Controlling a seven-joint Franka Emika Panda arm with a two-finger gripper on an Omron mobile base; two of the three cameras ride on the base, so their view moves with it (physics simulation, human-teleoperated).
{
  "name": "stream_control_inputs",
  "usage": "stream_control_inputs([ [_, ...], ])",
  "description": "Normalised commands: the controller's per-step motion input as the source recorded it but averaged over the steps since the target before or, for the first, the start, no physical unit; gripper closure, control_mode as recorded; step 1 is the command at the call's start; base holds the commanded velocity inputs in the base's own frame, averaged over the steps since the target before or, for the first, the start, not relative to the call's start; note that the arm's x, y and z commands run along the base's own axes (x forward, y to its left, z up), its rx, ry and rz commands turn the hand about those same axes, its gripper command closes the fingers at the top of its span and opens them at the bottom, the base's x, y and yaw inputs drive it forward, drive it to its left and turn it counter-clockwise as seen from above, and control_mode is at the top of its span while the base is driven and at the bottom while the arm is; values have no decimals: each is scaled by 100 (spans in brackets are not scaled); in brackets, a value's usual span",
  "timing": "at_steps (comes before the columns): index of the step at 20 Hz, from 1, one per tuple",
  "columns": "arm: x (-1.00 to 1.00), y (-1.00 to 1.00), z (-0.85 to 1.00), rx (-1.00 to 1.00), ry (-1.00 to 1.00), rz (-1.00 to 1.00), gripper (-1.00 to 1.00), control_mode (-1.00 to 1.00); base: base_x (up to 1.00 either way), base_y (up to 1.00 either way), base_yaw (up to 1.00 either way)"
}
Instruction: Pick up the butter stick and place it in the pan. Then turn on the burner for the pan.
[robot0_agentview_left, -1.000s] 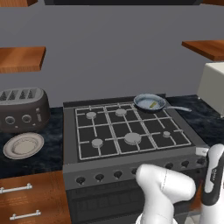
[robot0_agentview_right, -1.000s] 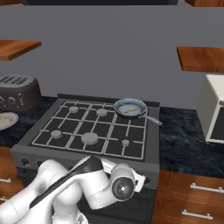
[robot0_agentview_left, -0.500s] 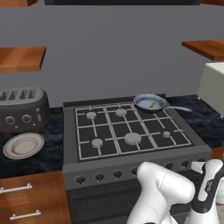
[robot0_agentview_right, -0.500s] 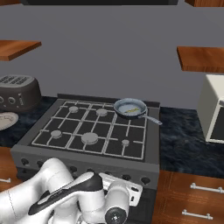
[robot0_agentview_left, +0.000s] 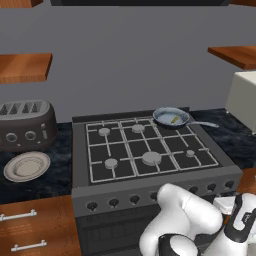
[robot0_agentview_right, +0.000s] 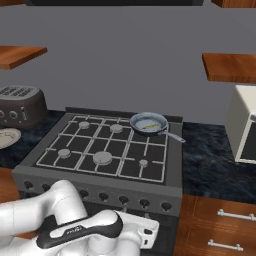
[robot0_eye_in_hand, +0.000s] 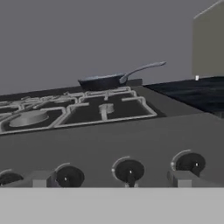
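Yellow butter stick (robot0_agentview_left: 174, 119) lies in pan (robot0_agentview_left: 170, 117) on rear right burner, far beyond claw (robot0_eye_in_hand: 112, 181) low facing stove knobs (robot0_eye_in_hand: 129, 169); claw state unclear.

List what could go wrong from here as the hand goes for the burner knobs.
1. Wrong knob: the stove front carries a row of look-alike knobs, and the pan with the butter stick sits on the back right burner, so a neighbouring knob may well light an empty burner.
2. The gripper is low and close to the stove front, its finger tips barely visible, so it could bump the panel or grip a knob off-centre.
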Motion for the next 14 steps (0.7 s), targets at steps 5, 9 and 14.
stream_control_inputs([
  [5, 0, 0, 0, 0, -19, 10, -100, -100, 0, 0, 0],
  [9, 3, -2, -6, 0, -14, 8, -100, -100, 0, 0, 0],
  [14, 0, -28, -23, 0, -5, 5, -100, -100, 0, 0, 0],
])
